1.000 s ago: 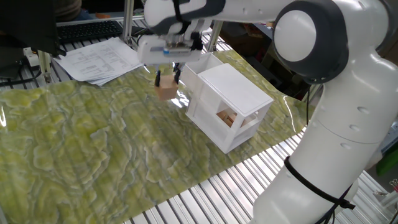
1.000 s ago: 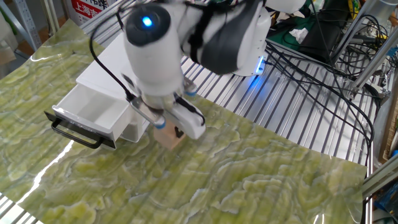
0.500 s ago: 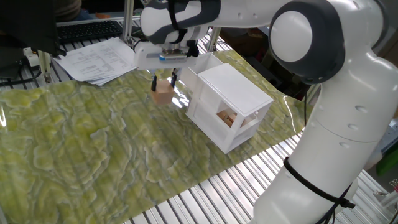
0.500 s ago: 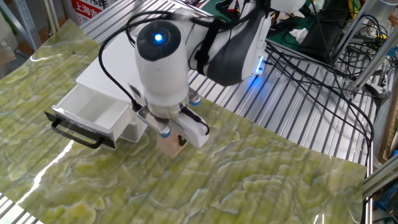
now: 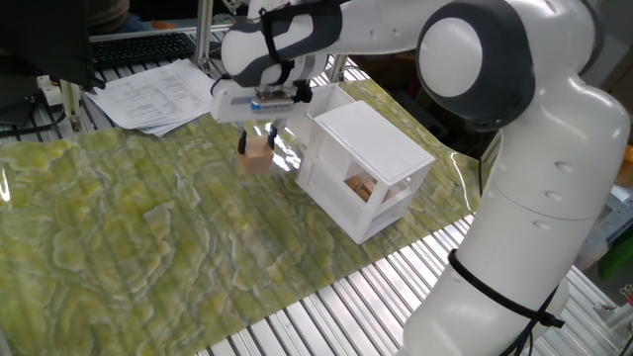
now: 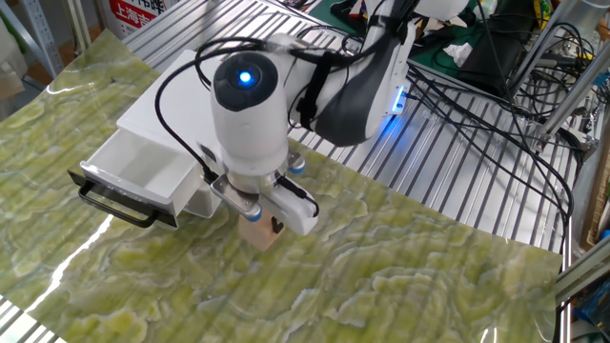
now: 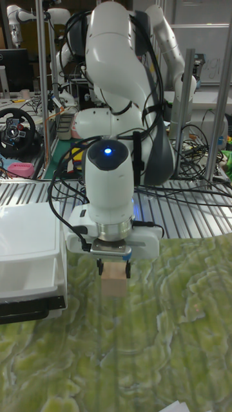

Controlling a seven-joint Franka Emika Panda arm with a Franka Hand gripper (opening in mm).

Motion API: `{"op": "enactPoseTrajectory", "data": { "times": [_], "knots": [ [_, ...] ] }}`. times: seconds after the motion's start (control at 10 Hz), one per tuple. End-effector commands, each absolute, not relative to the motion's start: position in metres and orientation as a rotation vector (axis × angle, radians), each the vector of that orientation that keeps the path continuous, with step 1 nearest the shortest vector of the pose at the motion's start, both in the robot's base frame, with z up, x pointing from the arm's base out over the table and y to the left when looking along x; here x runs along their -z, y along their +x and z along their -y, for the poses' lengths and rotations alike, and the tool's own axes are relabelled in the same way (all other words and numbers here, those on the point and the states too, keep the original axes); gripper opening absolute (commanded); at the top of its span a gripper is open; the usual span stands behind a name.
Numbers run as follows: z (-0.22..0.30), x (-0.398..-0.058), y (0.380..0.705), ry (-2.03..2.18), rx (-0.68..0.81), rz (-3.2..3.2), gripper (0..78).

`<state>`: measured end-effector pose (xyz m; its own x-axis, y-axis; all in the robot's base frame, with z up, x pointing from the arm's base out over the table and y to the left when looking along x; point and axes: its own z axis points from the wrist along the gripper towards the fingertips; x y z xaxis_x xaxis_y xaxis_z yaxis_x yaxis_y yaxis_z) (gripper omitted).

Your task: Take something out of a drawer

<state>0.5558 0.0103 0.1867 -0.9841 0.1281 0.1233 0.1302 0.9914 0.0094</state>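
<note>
1. compared with a second ago, the gripper [image 5: 255,139] has been brought lower, but the cube [image 5: 257,155] still hangs above the green marbled worktop [image 5: 148,237].
2. the cube [image 6: 259,232] is pinched between the two black fingers [image 7: 100,266], which are closed on its upper sides; its base does not touch the worktop.
3. the cube [image 7: 113,281] is outside the drawer [image 6: 133,178], just beside the cabinet's front corner.
4. the drawer is pulled out, its black handle [image 6: 114,203] facing away from the cabinet, and its white inside is seen bare.
5. the arm is reached beside the cabinet, with the wrist turned straight down and the gripper [image 7: 114,265] held vertical over the cube.
6. a blue light [image 6: 246,78] is lit on the wrist housing.
7. a tan object [image 5: 360,186] is seen in the cabinet's lower opening.
8. papers [image 5: 158,95] are lying at the far edge.
</note>
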Motion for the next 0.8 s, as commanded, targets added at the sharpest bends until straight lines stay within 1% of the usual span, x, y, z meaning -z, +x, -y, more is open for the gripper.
{"op": "enactPoseTrajectory", "data": {
  "times": [0.1, 0.8],
  "knots": [
    [-0.013, -0.178, 0.557, -0.193, 0.03, 3.034, 2.6],
    [-0.015, -0.154, 0.553, -0.196, 0.036, 3.07, 2.6]
  ]
}}
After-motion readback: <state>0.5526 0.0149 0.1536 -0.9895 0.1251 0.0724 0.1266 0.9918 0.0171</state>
